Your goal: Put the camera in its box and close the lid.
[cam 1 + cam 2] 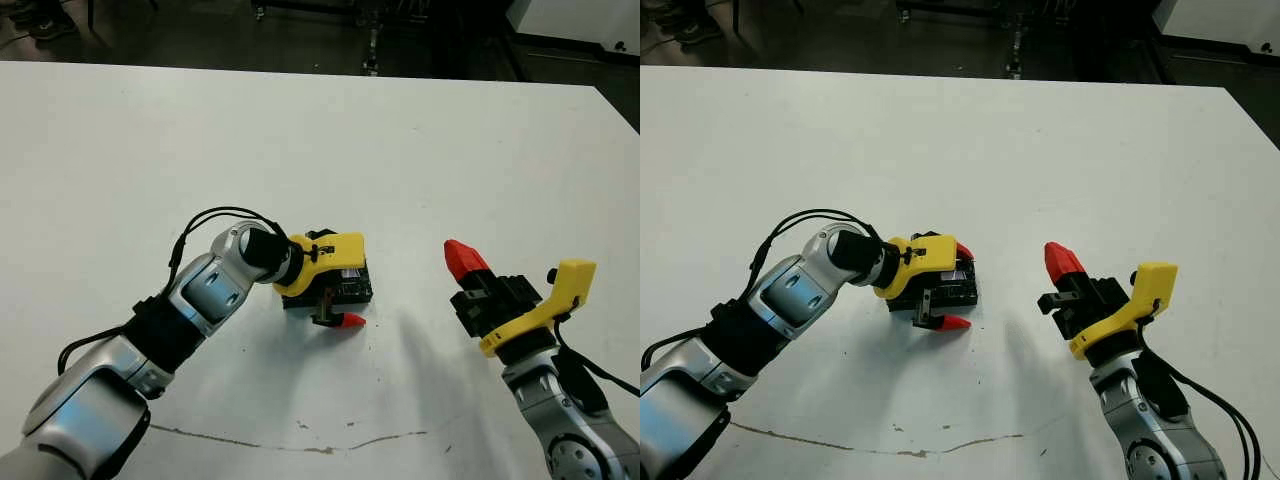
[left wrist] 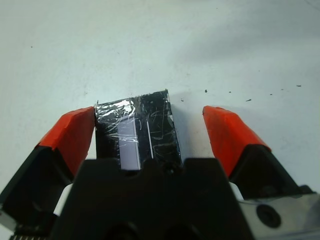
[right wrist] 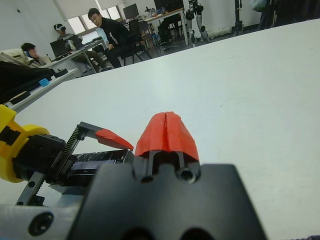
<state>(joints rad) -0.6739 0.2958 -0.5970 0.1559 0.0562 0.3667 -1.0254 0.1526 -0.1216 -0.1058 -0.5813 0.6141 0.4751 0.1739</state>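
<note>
Your left hand sits over the lid, 1 red finger touching one side, the other standing off with bare desk showing in the gap. Your right hand, its 2 fingertips pressed together, hangs near the desk's right edge, with a clear strip of desk between it and the lid. Toward the far edge the desk lies open.

Left claw hides most of lid; camera unseen.
</note>
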